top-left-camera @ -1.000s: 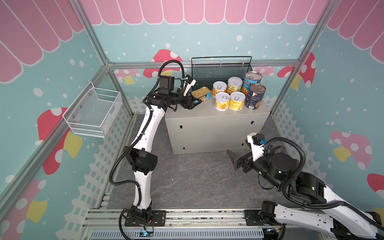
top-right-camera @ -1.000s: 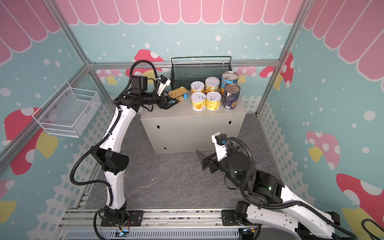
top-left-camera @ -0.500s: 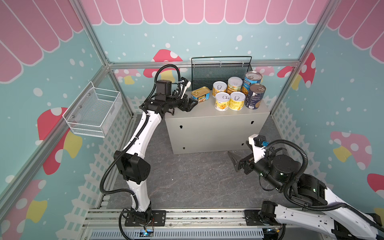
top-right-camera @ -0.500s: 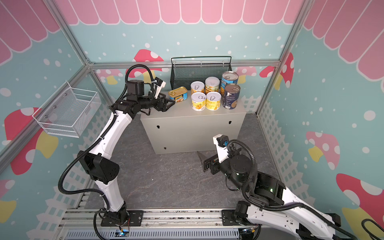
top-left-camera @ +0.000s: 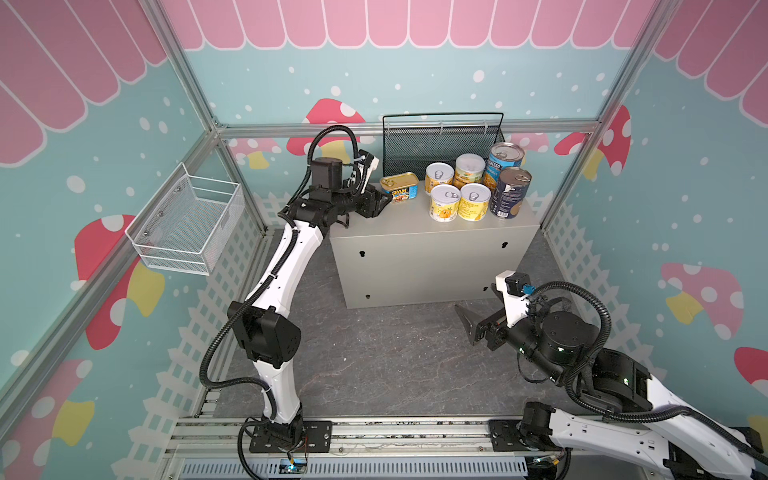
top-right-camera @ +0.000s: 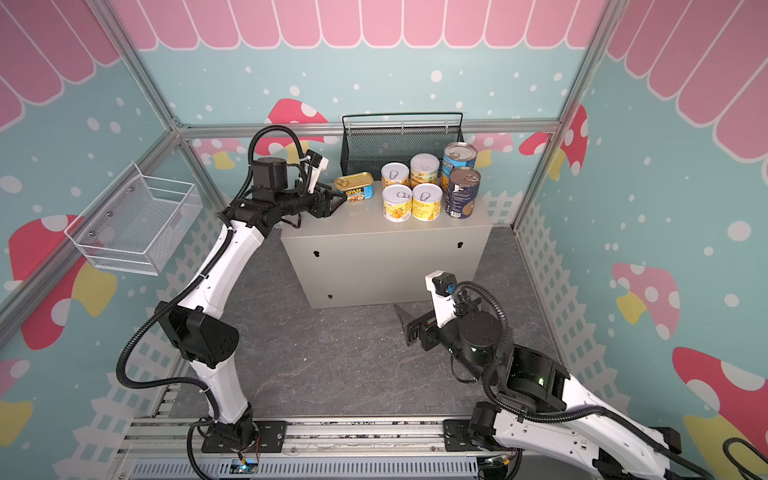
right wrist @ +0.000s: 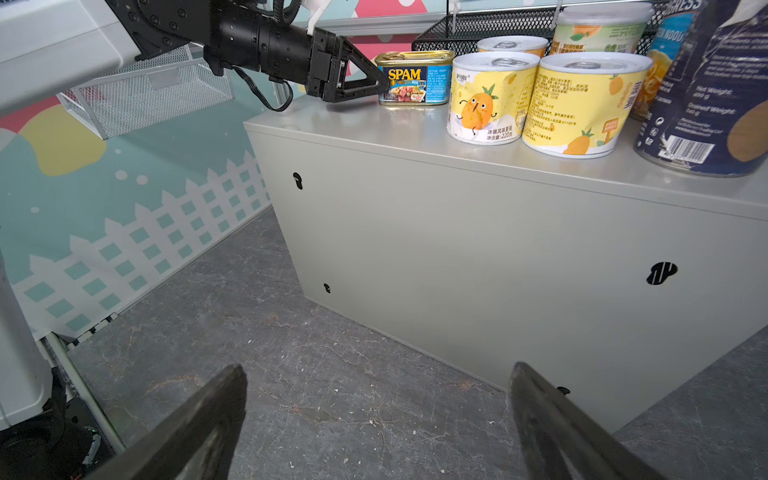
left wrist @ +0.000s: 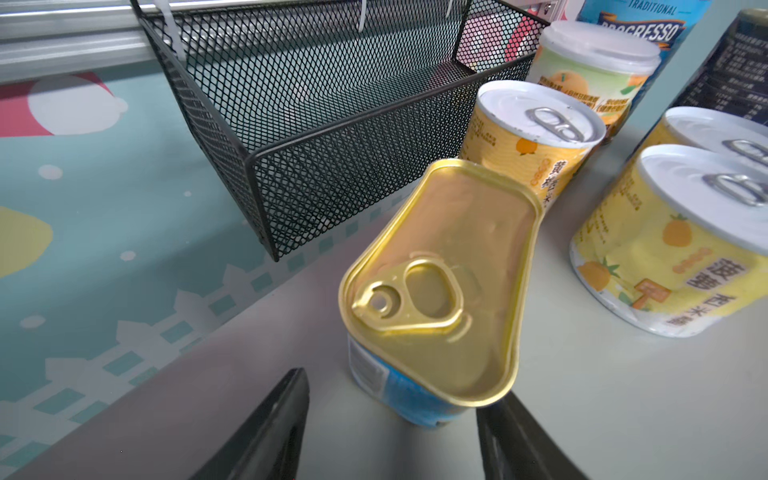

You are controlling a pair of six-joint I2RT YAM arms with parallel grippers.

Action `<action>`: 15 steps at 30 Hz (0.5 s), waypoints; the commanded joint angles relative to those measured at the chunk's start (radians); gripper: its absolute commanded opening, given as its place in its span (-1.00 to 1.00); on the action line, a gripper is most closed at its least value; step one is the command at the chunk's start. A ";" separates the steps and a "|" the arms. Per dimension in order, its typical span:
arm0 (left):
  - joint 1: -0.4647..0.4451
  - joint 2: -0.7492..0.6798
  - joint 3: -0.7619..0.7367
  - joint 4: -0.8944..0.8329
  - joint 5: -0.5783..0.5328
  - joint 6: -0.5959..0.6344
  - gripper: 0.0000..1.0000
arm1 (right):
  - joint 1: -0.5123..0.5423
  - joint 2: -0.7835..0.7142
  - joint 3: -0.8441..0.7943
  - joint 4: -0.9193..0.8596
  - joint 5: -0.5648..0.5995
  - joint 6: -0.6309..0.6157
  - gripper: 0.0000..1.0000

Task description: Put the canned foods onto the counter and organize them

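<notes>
Basically we reckon it's nearly done: the surface [top-left-camera: 432,245] carries all seven tins [top-left-camera: 474,202], SPAM tin [top-left-camera: 400,187] just apart from the cluster, maybe wanting a nudge. Left tool [top-left-camera: 381,202] sits unclenched at its end; right tool [right wrist: 379,370] gapes empty.

Teal mushroom-patterned walls [top-left-camera: 415,75], pink scalloped border [top-left-camera: 374,25], aluminium frame [top-left-camera: 548,126], dark grey marbled floor [top-left-camera: 374,365].

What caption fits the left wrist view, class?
Open left gripper facing the gold-topped SPAM tin on the counter, yellow cans beside it.
</notes>
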 commanded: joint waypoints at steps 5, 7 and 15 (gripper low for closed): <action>-0.008 0.003 -0.023 0.057 -0.015 -0.006 0.23 | 0.000 -0.010 -0.009 0.026 0.000 0.006 0.99; -0.009 0.010 -0.017 0.065 -0.017 -0.006 0.23 | 0.000 -0.011 -0.012 0.027 0.003 0.008 0.99; -0.009 0.053 0.034 0.068 -0.026 -0.003 0.22 | -0.001 -0.025 -0.017 0.031 0.015 0.004 0.99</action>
